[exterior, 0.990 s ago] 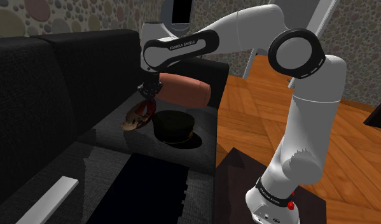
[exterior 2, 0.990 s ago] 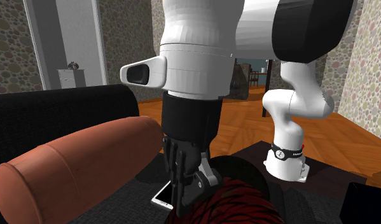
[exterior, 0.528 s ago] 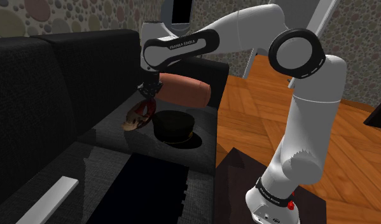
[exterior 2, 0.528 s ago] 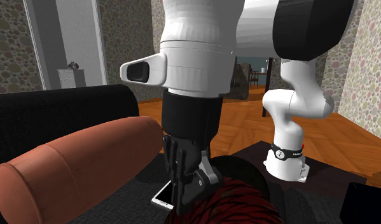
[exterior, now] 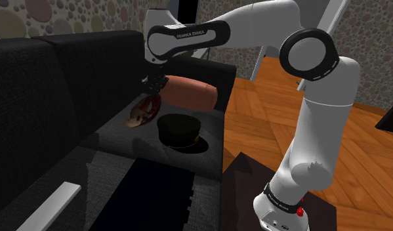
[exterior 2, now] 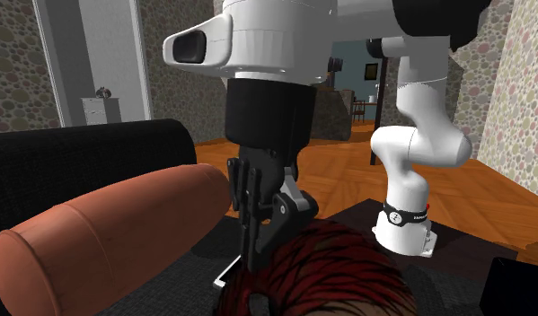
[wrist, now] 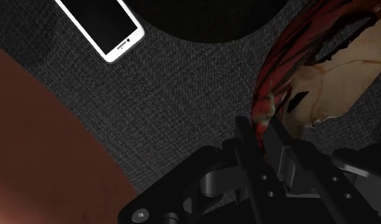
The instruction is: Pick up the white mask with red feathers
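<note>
The mask (exterior: 141, 113) has a pale cream face and dark red feathers, and it hangs just above the black sofa seat (exterior: 103, 147). My gripper (exterior: 152, 92) is shut on its feathered upper edge. In the wrist view the black fingers (wrist: 249, 137) clasp the red feathers (wrist: 290, 63), and the pale face (wrist: 338, 79) hangs beyond them. In the second exterior view the gripper (exterior 2: 258, 238) stands over the red feathers (exterior 2: 325, 274).
A reddish-brown bolster cushion (exterior: 190, 93) lies just behind the gripper against the sofa arm. A black hat (exterior: 178, 130) sits on the seat beside the mask. A white-framed phone (wrist: 105, 27) lies on the seat between the hat and the cushion. Wooden floor (exterior: 254, 125) lies past the sofa.
The arm has risen and carried the mask up off the sofa seat; the feathers stand higher in the second exterior view.
</note>
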{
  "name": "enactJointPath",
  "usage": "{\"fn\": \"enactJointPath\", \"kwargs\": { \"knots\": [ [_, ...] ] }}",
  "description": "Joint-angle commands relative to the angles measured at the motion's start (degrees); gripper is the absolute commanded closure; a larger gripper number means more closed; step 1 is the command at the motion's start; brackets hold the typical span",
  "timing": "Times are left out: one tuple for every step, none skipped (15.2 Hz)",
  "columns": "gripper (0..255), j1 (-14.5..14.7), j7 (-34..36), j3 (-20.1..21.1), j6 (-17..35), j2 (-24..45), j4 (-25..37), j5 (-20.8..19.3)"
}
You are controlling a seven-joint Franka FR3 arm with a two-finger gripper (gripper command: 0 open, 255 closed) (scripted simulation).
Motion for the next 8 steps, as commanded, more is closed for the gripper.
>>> {"fn": "enactJointPath", "kwargs": {
  "knots": [
    [255, 0.0, -0.2, 0.0, -1.3, -0.3, 1.0, 0.1],
    [255, 0.0, -0.2, 0.0, -2.1, -0.4, 1.7, 0.1],
    [255, 0.0, -0.3, 0.0, -2.8, -0.5, 2.4, 0.2],
    [255, 0.0, -0.3, 0.0, -3.6, -0.5, 3.0, 0.2],
    [255, 0.0, -0.4, 0.0, -4.3, -0.6, 3.7, 0.2],
    [255, 0.0, -0.5, 0.1, -5.1, -0.6, 4.5, 0.2],
    [255, 0.0, -0.5, 0.1, -5.2, -0.6, 4.6, 0.2],
    [255, 0.0, -0.5, 0.1, -5.2, -0.6, 4.6, 0.2]
  ]
}}
